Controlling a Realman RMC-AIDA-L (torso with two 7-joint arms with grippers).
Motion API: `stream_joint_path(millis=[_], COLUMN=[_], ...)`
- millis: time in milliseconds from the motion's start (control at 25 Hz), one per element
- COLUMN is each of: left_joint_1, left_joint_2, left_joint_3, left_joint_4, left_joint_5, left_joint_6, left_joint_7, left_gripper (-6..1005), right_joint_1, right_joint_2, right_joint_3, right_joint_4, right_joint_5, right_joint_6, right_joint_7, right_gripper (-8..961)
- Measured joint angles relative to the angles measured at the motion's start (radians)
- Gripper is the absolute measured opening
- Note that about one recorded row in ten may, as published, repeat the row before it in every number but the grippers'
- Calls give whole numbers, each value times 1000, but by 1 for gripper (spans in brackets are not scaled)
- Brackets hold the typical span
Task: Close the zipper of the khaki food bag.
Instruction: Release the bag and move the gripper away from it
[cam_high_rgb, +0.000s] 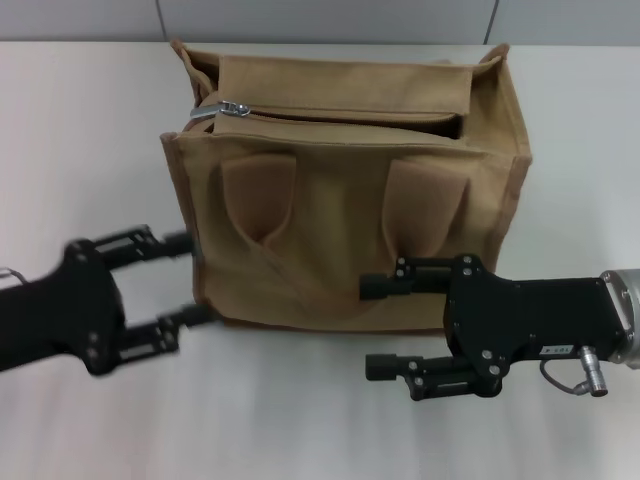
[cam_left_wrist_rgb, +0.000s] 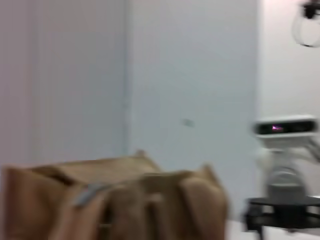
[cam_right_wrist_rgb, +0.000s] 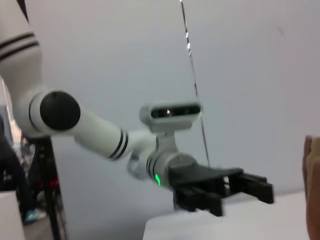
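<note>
Both grippers hang with fingers apart before the khaki food bag (cam_high_rgb: 345, 190) on the table (cam_high_rgb: 80, 130) — left gripper (cam_high_rgb: 190, 280) nearest the zipper (cam_high_rgb: 232, 108) slider's corner, right gripper (cam_high_rgb: 385, 328) likely ready to brace.

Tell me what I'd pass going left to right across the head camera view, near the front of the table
Left black gripper, open → tan canvas food bag with looped handles → right black gripper, open, in front of the bag's lower right.
</note>
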Motion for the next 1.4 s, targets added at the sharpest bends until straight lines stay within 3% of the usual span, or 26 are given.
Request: stream_joint_path(millis=[40, 120, 160, 320, 680, 720, 880, 1280, 1400], left_joint_1=[0, 2, 2, -4, -22, -67, -97, -176, -175], left_joint_2=[0, 0, 0, 0, -1, -5, -6, -7, -6], left_joint_3=[0, -127, -127, -282, -226, -196, -166, -171, -172], left_joint_4=[0, -48, -48, -86, -88, -93, -100, -162, -197], left_joint_5=[0, 0, 0, 0, 8, 6, 3, -13, -101], left_joint_6=[0, -44, -44, -187, -246, -264, -271, -334, -327], left_joint_7=[0, 30, 30, 16, 20, 20, 20, 21, 21], left_gripper=[701, 701, 701, 701, 701, 700, 700, 700, 700], right_joint_1=[0, 0, 0, 1, 9, 10, 9, 4, 4], right_joint_2=[0, 0, 0, 0, 0, 0, 1, 2, 2], right_joint_3=[0, -2, -2, 0, 10, 11, 10, 8, 10], right_joint_4=[0, 53, 53, 90, 146, 149, 150, 152, 152], right_joint_5=[0, 36, 36, 44, 45, 47, 65, 71, 71], right_joint_6=[0, -3, -3, -10, -7, -11, -19, -23, -22], right_joint_7=[0, -72, -72, -105, -159, -165, -166, -166, -166], right_gripper=[729, 729, 729, 729, 729, 729, 729, 729, 730])
